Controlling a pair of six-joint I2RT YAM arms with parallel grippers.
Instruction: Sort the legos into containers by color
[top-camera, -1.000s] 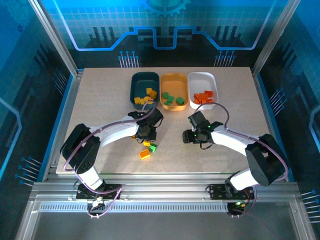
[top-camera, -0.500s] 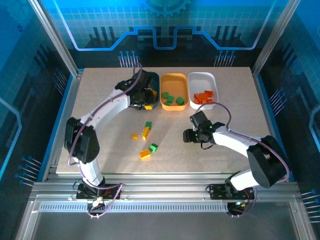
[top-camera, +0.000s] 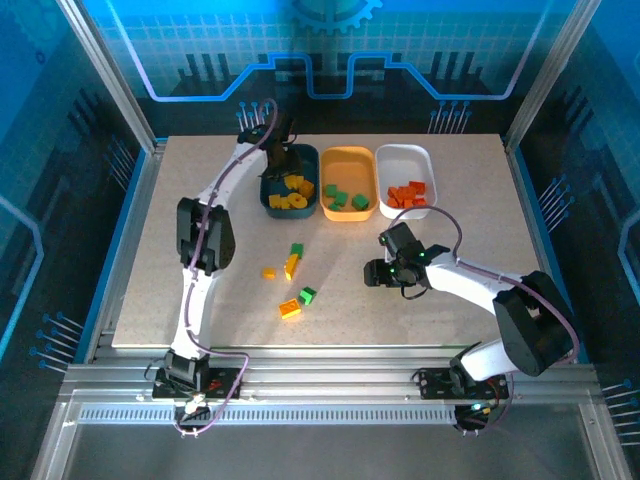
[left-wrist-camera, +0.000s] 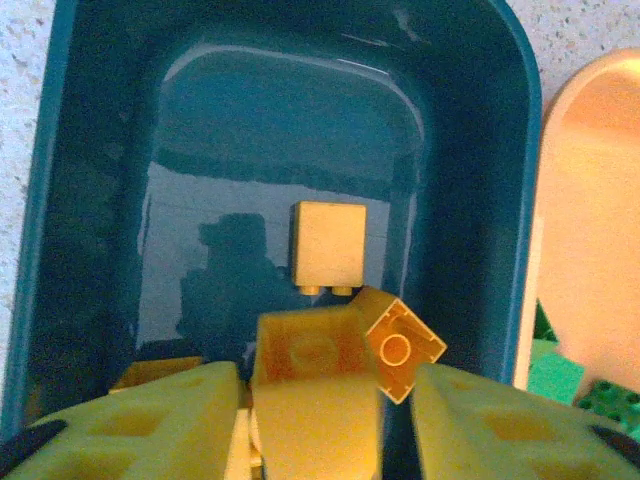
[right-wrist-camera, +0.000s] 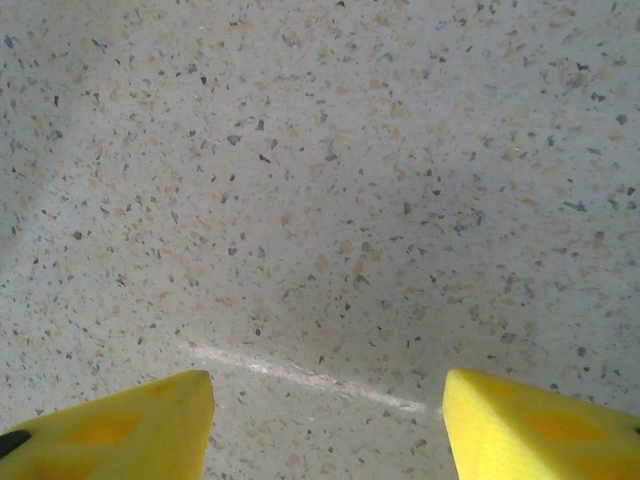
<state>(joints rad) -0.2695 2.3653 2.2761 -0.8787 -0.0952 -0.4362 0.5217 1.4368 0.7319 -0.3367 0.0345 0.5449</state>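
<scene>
Our left gripper (top-camera: 284, 168) has its jaws parted around a yellow brick (left-wrist-camera: 315, 410) over the teal tray (left-wrist-camera: 500, 150), so we figure it could snag on a finger and ride back out, while the right gripper (right-wrist-camera: 325, 385) sits spread and empty over bare table (right-wrist-camera: 300, 150).

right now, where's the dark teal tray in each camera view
Top external: the dark teal tray sits far centre, just left of the orange-yellow tray.
Left wrist: it spans the left and centre, with yellow bricks lying inside.
Right wrist: speckled table between the right gripper fingertips.
Shared landmark: the orange-yellow tray, at the teal tray's right side in top external and left wrist.
</scene>
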